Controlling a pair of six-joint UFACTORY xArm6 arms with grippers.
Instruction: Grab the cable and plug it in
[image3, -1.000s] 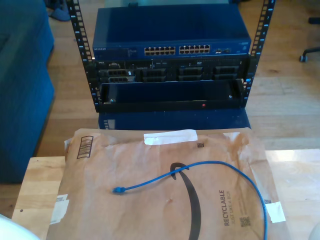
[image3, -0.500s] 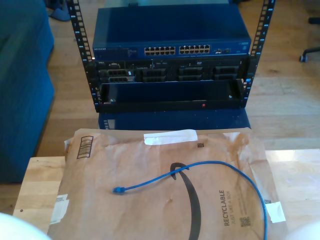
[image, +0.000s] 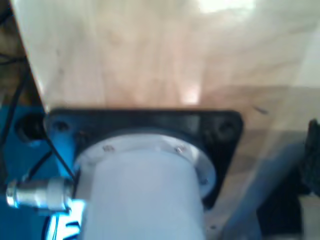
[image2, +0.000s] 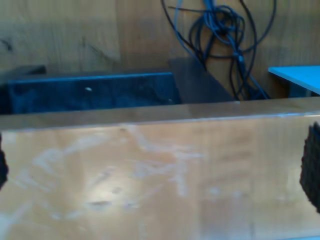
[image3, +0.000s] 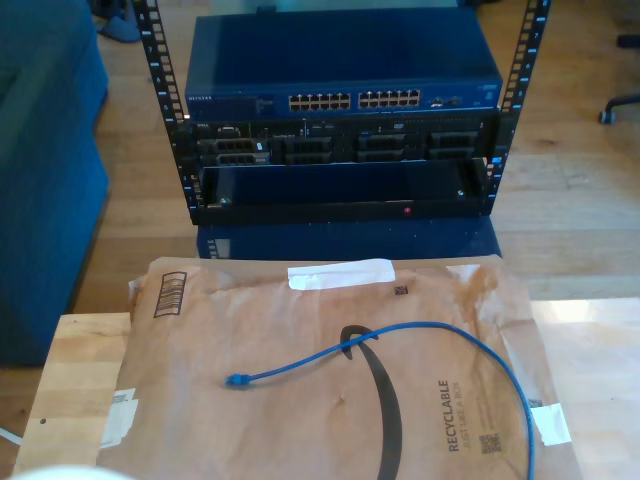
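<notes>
The blue cable (image3: 300, 363) lies loose on a brown paper mailer (image3: 200, 430) in the exterior view. Its blue-booted plug (image3: 237, 379) rests near the mailer's middle, and the cord arcs toward the exterior view's right and runs off the bottom edge. My second gripper (image2: 160, 170) hangs open over bare wooden table (image2: 150, 165), its dark fingers (image2: 312, 170) far apart with nothing between them. Of my first gripper, one dark finger (image: 314, 157) shows beside an arm's white base (image: 145, 190) and black mounting plate (image: 145, 122).
Behind the table stands a rack with a blue network switch (image3: 340, 60) and its rows of ports (image3: 355, 100), with black units below. A white arm part (image3: 60, 473) peeks in at the exterior view's bottom edge. Dark cables (image2: 225, 30) tangle on the floor.
The white arm parts at the exterior view's bottom corners have shrunk back; only a sliver stays at the bottom left. The cable has not moved.
</notes>
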